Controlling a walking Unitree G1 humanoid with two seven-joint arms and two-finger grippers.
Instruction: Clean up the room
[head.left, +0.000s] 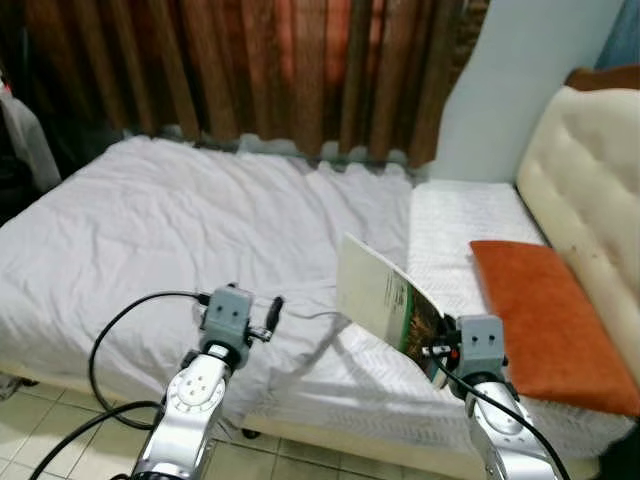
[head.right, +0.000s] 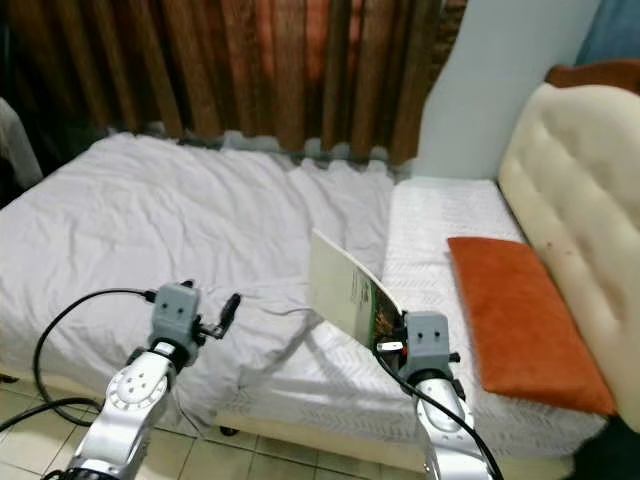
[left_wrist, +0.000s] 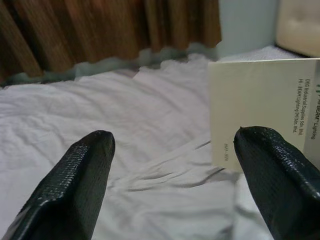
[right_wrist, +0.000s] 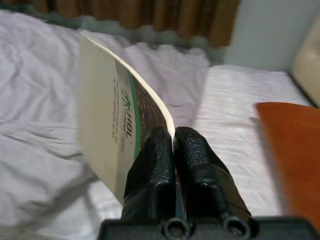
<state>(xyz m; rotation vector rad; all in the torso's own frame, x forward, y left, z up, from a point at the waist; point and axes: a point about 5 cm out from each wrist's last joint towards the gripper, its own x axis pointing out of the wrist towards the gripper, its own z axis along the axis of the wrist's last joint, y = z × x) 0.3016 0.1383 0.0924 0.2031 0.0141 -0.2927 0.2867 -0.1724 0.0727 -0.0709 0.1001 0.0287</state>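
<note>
Right now, one thin booklet is held up over the near edge of the bed by the right gripper. Its two fingers are pressed tight together on a low corner of the booklet, and the rest of it sticks up and leans away from the fingers.

Only that small corner is pinched, so the booklet could slip out or flop over if the arm is swung fast. It could also be bent, since it is so thin. If it is let go above the bed, it would likely land on the sheet, and the room would be no tidier.

The left gripper is held up over the same near edge of the bed, well apart from the booklet. Its fingers are spread wide and nothing is held in them. A black cable loops from that arm, and it could be caught on the bed edge if the arm is moved low.

Farther back, one orange pillow is seen on the bed, beside the one cream headboard. Behind the bed, one set of brown curtains is hung.
</note>
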